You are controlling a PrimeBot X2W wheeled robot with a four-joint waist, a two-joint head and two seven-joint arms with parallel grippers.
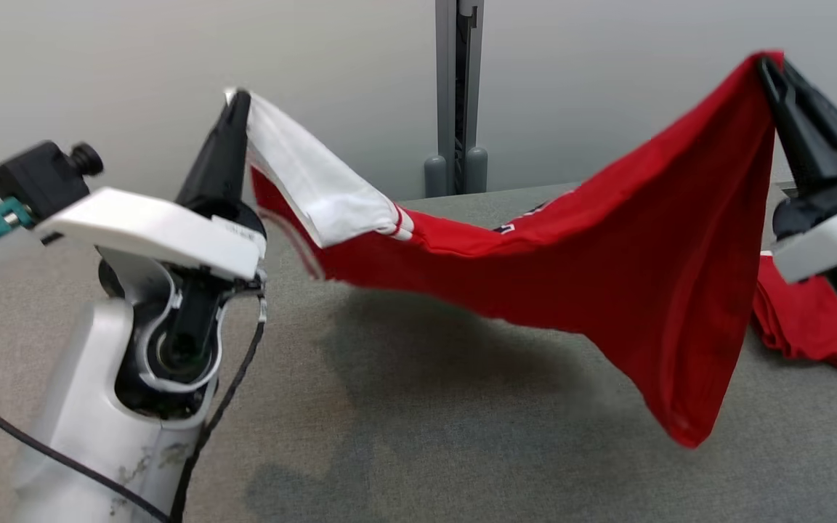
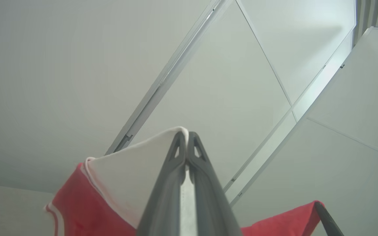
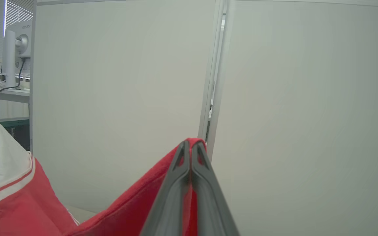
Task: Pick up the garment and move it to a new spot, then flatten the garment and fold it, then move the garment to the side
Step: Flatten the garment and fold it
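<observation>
Nearest the camera, the pale left arm (image 1: 99, 407) comes up over the near left corner of the bench (image 1: 418, 450), with a black cable (image 1: 229, 385) hanging off it. The left gripper (image 1: 238, 102) points up, its jaws pinched shut on the white sleeve (image 1: 309, 181) of the garment (image 1: 607, 269). The left wrist view shows it best: the two fingers (image 2: 176, 183) are pressed together with white fabric (image 2: 133, 164) caught at the tips.

The garment is a red shirt strung up in the air between both grippers over the middle of the bench. It sags in the middle, and one red corner (image 1: 687, 428) droops lowest toward the right side. The bench has a shadow under the shirt, and the shirt looks clear of the surface.

The right gripper (image 1: 767, 65) is up high over the right edge, jaws clamped tight on the red hem. In the right wrist view, red cloth (image 3: 133, 209) wraps right around the closed tips (image 3: 190, 144).

Under that gripper, a bunched red cloth (image 1: 803, 319) sits on the bench by the right edge. I can't tell if it's part of the same shirt.

Past the far edge there's a grey post (image 1: 458, 94) and plain partition panels (image 1: 135, 58). The right wrist view also catches a monitor (image 3: 18, 39) on a desk beyond them.
</observation>
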